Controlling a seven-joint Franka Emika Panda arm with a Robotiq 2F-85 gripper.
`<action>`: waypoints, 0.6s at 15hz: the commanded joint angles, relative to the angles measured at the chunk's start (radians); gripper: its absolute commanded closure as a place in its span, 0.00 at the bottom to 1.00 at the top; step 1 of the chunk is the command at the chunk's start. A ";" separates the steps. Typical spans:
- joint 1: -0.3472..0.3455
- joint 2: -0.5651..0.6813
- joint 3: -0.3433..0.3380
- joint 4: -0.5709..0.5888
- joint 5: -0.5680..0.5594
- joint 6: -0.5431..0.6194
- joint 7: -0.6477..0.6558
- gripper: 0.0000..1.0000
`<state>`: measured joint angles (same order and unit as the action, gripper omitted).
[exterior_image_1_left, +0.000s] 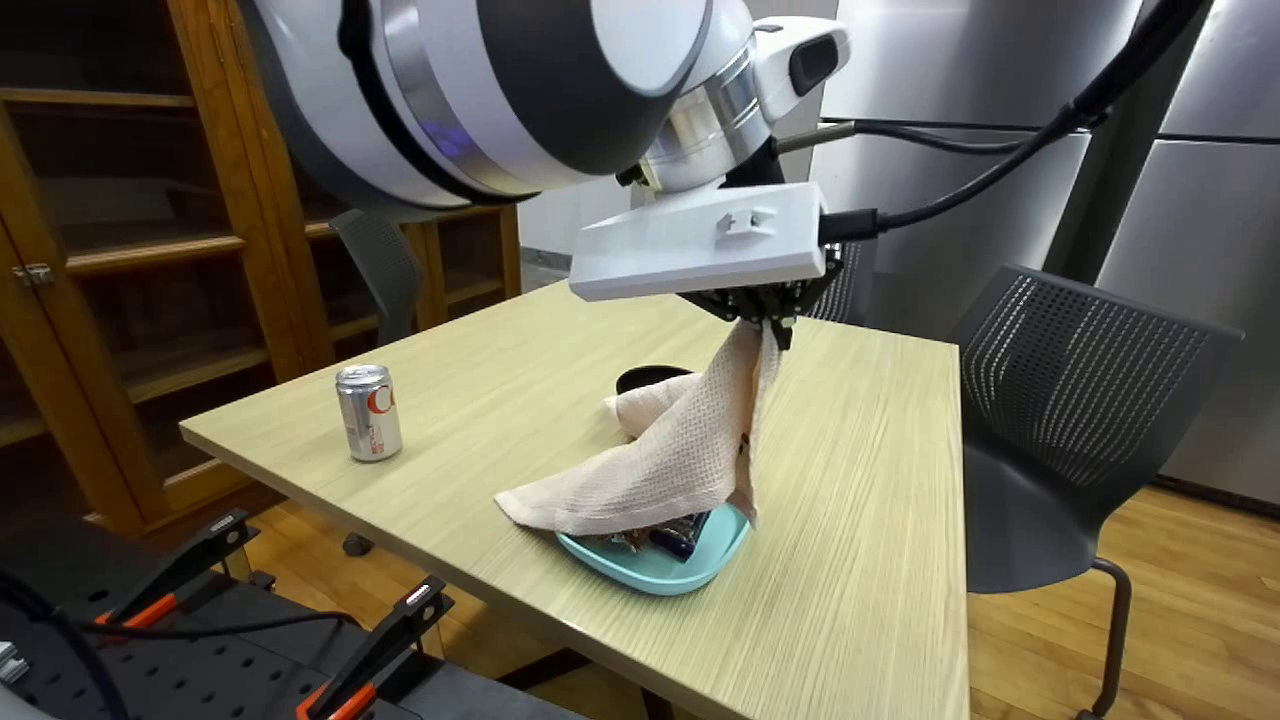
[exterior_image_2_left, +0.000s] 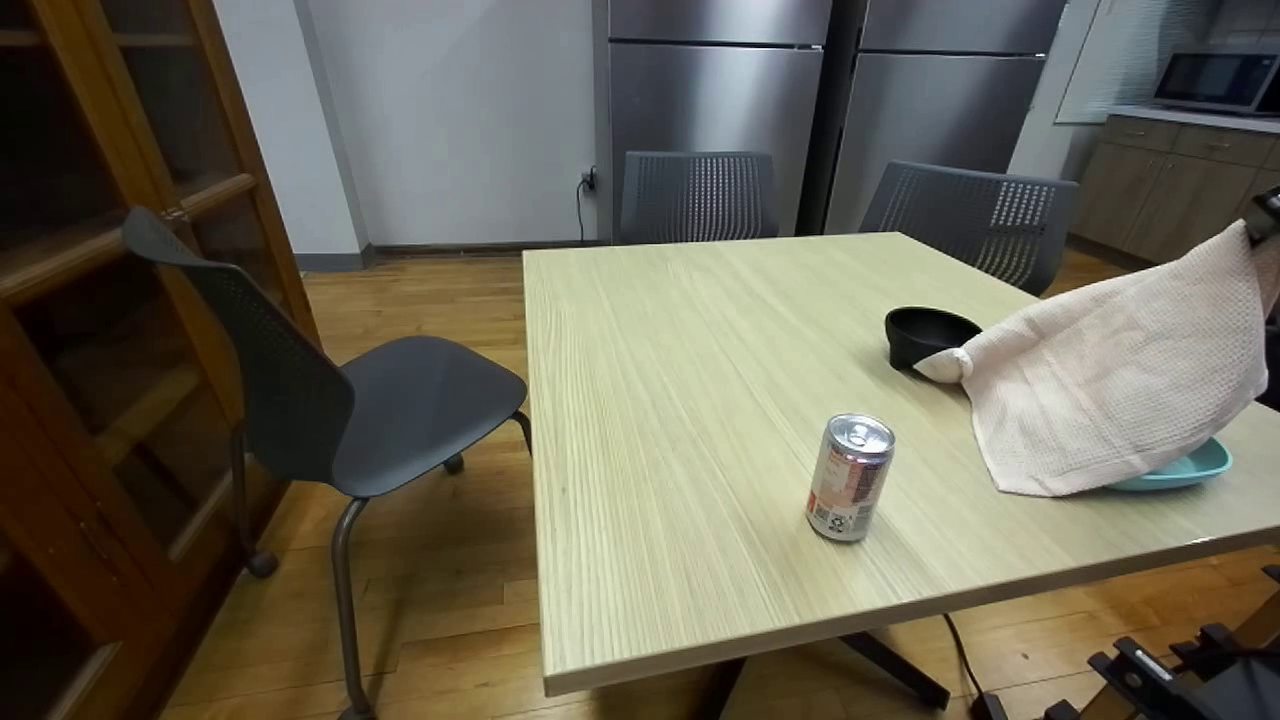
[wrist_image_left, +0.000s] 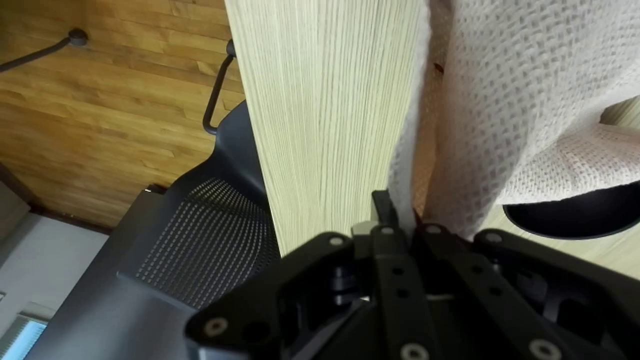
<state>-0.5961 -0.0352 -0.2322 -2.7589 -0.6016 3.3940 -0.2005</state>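
I'm holding a pale pinkish cloth (exterior_image_1_left: 665, 470) in the gripper (wrist_image_left: 406, 225). In the wrist view the fingers (wrist_image_left: 395, 270) are standing narrow, pinching a gathered fold of fabric. From that pinch the cloth is hanging over the table (exterior_image_1_left: 880, 480), spreading down toward the front edge. In an exterior view its lower hem is partly covering a teal plate (exterior_image_1_left: 722, 545) sitting near that edge, with some dark-wrapped pieces (exterior_image_1_left: 682, 535) peeking out. Another flap is overlapping a black bowl (exterior_image_2_left: 905, 345) farther in from the edge; I'm not managing to tell whether it is touching the rim. A soda can (exterior_image_2_left: 852, 480) is standing well apart along the same front edge, closer to the corner.

I'm judging the cloth to be light, limp and soft; the waffle weave is looking grippy rather than slippery, and I'm not worrying about it breaking. Its loose hem is what I'm minding, since it could be snagging on the plate or bowl. The bunched fold is looking like a sound place for holding, giving the fingers several layers. Otherwise I'd be favouring the free corner beside the plate, avoiding the stretch above the wrapped pieces, where fingertips could be catching them too.
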 joint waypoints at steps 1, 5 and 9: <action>0.004 0.033 0.015 0.045 0.044 -0.059 -0.008 0.99; 0.013 0.084 0.008 0.105 0.088 -0.112 -0.004 0.99; 0.090 0.137 -0.042 0.159 0.194 -0.162 -0.055 0.99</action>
<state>-0.5752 0.0600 -0.2378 -2.6558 -0.4939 3.2826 -0.2065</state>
